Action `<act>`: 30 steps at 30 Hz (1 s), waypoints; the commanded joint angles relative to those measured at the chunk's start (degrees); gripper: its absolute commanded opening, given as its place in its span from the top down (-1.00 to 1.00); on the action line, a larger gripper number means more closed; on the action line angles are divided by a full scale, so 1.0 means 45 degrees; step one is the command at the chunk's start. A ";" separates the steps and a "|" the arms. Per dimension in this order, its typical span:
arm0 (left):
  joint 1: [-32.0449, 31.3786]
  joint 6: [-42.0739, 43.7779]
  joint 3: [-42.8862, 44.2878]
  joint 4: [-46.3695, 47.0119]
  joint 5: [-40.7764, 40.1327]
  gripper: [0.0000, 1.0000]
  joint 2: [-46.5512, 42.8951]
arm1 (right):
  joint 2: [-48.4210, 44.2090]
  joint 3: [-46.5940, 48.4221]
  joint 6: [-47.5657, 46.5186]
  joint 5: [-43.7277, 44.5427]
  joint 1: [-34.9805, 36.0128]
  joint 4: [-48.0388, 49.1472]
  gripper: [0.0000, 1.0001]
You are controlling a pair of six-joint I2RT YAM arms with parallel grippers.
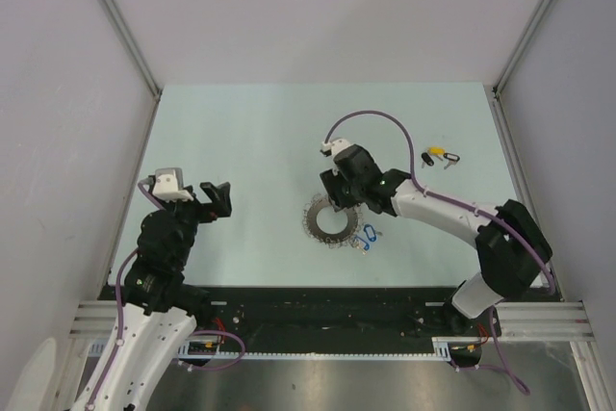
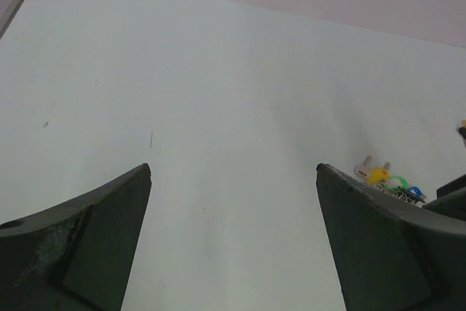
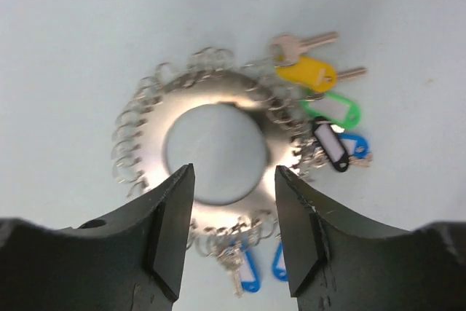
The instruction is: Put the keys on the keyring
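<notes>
The keyring [image 1: 330, 219] is a flat silver ring fringed with small wire loops, lying at the table's middle. In the right wrist view the keyring [image 3: 211, 100] carries yellow [image 3: 309, 73], green, black and blue tags on its right and near sides. My right gripper [image 3: 234, 172] hovers open just over the ring's far rim, holding nothing; from above, the right gripper [image 1: 339, 197] sits at the ring's far edge. The loose keys [image 1: 438, 155], one yellow-tagged and two black-tagged, lie far right of it. My left gripper [image 2: 233, 169] is wide open and empty over bare table, and from above the left gripper [image 1: 218, 199] stands left of the ring.
The pale table [image 1: 250, 141] is walled on three sides by grey panels. A black rail [image 1: 318, 307] runs along the near edge between the arm bases. The ring's coloured tags [image 2: 386, 178] peek past my left gripper's right finger.
</notes>
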 commanded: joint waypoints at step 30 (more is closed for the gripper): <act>-0.0189 0.2074 0.0599 -0.0031 0.0256 -1.00 0.0324 | 0.0191 -0.1453 0.5247 0.4418 0.4136 -0.1619 0.38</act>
